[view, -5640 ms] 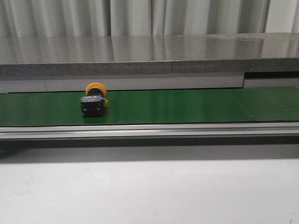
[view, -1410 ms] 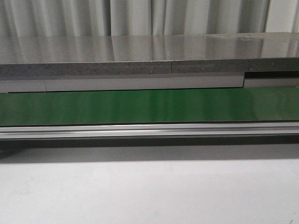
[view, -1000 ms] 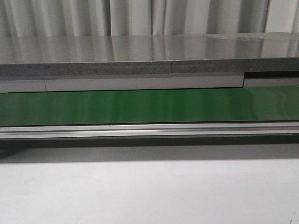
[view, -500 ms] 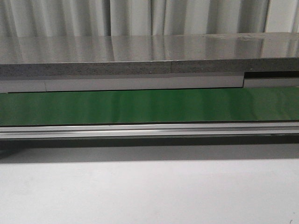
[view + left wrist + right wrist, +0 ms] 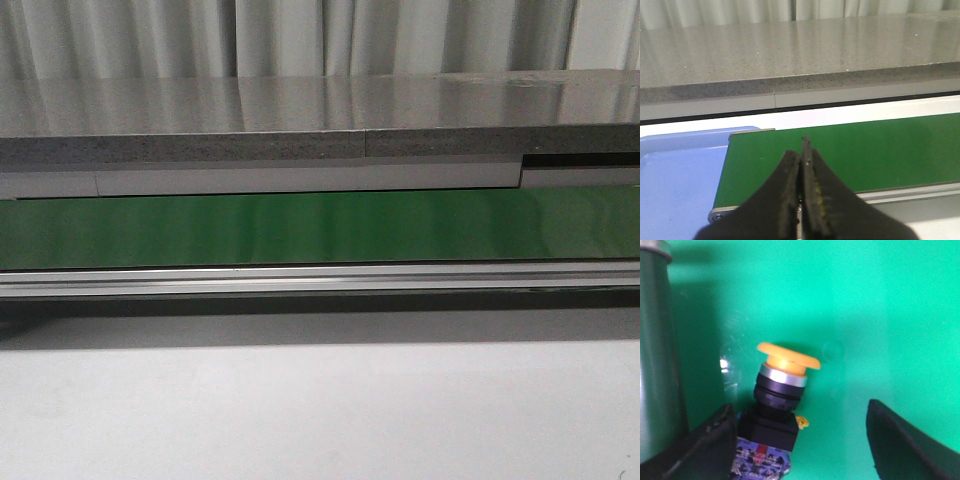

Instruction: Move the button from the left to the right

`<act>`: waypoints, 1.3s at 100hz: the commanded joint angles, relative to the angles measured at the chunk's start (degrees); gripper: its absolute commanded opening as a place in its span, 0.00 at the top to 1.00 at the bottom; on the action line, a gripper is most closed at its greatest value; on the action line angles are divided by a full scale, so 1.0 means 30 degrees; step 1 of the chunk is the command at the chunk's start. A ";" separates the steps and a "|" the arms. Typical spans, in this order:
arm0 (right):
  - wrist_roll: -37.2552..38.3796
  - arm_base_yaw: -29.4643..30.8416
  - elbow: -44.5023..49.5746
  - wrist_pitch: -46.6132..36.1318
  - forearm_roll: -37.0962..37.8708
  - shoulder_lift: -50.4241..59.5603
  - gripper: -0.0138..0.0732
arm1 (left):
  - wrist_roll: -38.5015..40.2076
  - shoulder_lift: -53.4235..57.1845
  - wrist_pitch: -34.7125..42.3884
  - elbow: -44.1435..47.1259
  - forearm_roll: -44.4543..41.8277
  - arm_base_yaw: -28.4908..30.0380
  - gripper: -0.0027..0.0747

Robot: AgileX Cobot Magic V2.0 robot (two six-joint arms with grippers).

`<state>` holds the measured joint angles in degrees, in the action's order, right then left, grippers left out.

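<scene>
The button (image 5: 780,390), a yellow-orange cap on a black body with a blue base, lies on the green belt (image 5: 865,315) in the right wrist view. My right gripper (image 5: 800,410) is open around it, with one finger (image 5: 705,440) right beside its body and the other finger (image 5: 900,440) well clear. My left gripper (image 5: 802,150) is shut and empty above the end of the belt (image 5: 880,150). In the front view the belt (image 5: 320,228) shows no button and neither gripper.
A blue tray (image 5: 675,175) sits off the belt's end near my left gripper. A grey stone counter (image 5: 300,120) runs behind the belt and a metal rail (image 5: 320,278) along its front. A metal side rail (image 5: 655,365) borders the belt beside the button.
The button stood on the left part of the belt in the oldest front frame. It has since left the front view, which has not changed over the last second.
</scene>
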<state>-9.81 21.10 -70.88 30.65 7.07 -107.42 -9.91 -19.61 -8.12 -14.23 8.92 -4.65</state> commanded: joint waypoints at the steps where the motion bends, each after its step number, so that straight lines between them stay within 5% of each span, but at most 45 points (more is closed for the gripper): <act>1: 0.0048 0.0068 -0.0558 -0.0708 -0.0067 0.1105 0.20 | -0.0044 -0.0081 0.1610 -0.0504 0.0203 -0.0157 0.99; 32: 0.0998 -0.0470 -0.0558 -0.1872 -0.1121 0.3952 0.21 | -0.0044 -0.0081 0.1610 -0.0504 0.0203 -0.0157 0.99; 66: 0.0998 -0.3912 0.0475 -0.3040 -0.2538 0.8238 0.21 | -0.0044 -0.0081 0.1610 -0.0504 0.0203 -0.0157 0.99; 98: 0.0998 -0.6653 0.6073 -0.6305 -0.3520 1.4464 0.21 | -0.0044 -0.0081 0.1610 -0.0504 0.0203 -0.0157 0.99; 130: 0.0998 -0.7294 1.2073 -0.7079 -0.3909 2.2078 0.21 | -0.0044 -0.0081 0.1610 -0.0504 0.0203 -0.0157 0.99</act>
<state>-6.84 -0.72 -36.62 14.27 -4.15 -47.61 -9.91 -19.61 -8.12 -14.23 8.92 -4.65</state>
